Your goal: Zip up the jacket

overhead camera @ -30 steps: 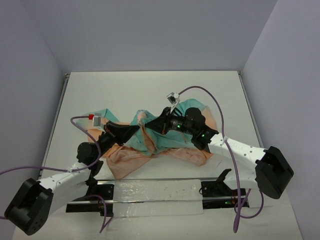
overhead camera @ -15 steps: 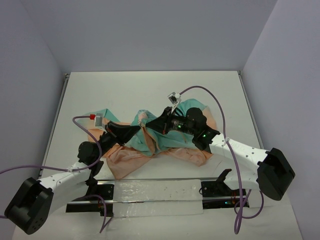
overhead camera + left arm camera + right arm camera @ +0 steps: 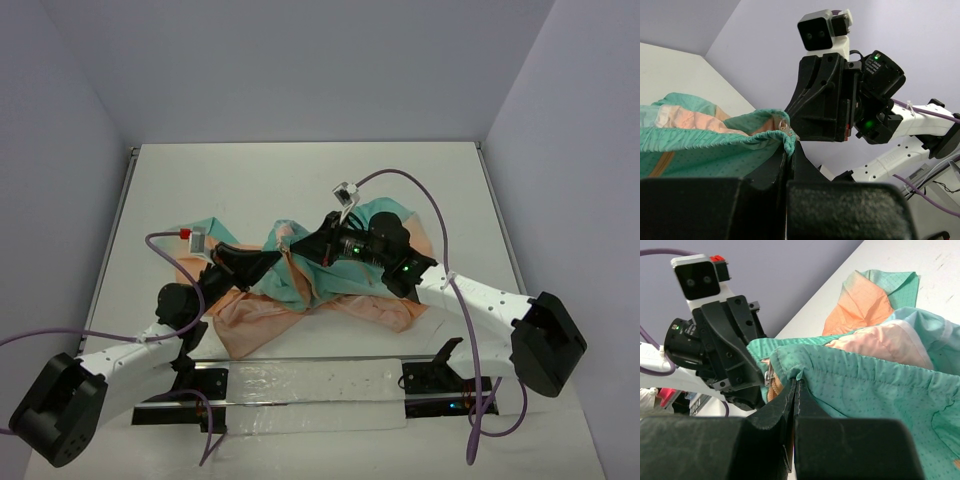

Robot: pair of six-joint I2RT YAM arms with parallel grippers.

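The jacket (image 3: 300, 290), peach-orange and teal-green, lies crumpled mid-table with its middle lifted. My left gripper (image 3: 272, 257) is shut on a teal hem of the jacket (image 3: 715, 150), pinching the fabric at its tips (image 3: 789, 145). My right gripper (image 3: 305, 245) is shut on the facing teal hem (image 3: 860, 385), its tips (image 3: 796, 382) pinching a fold. A small metal zipper slider (image 3: 785, 126) shows between the two grippers, also in the right wrist view (image 3: 768, 376) beside an orange zipper tape. The two grippers face each other closely.
A clear plastic strip (image 3: 315, 385) lies across the near table edge between the arm bases. Purple cables (image 3: 420, 195) loop over the table. White walls close the table (image 3: 300, 180) at the back and sides.
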